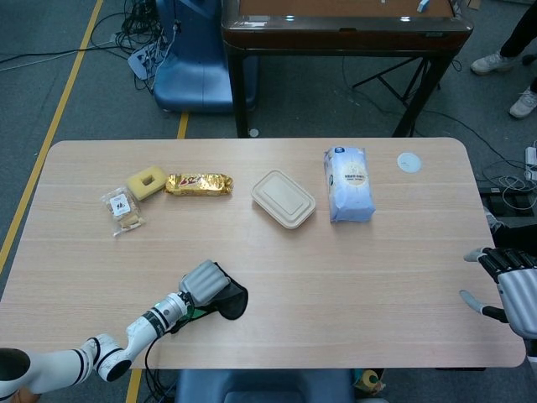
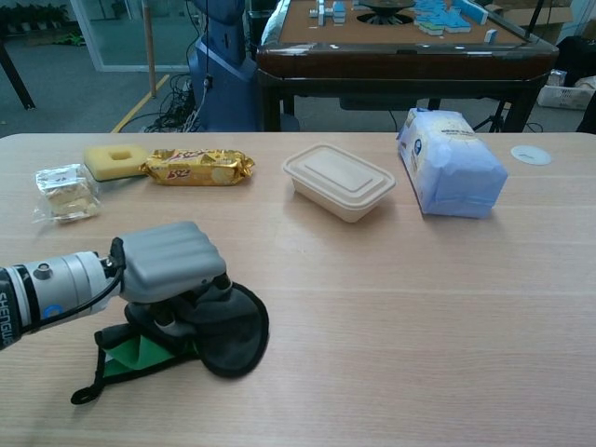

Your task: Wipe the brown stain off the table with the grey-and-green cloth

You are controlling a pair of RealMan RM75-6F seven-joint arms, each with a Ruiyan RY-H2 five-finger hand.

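Left hand: your left hand [image 2: 172,264] is tilted over the cloth [image 2: 228,331], fingers pinching a fold of it (fingertips hidden under the palm), and drags the cloth along the table [image 2: 419,326].
Cloth: dark grey with a green patch showing at the near-left edge and a small loop trailing off; it sits near the table's front-left edge [image 1: 226,302].
Stain: you cannot make out any brown mark around the cloth in either view.
Right hand: your right hand [image 1: 508,290] is cut off at the frame's right edge; fingers spread, holding nothing.
Farther back: lidded box [image 2: 338,180], blue-white bag [image 2: 450,163], gold wrapper [image 2: 197,167], yellow sponge [image 2: 115,160], clear packet [image 2: 65,192].
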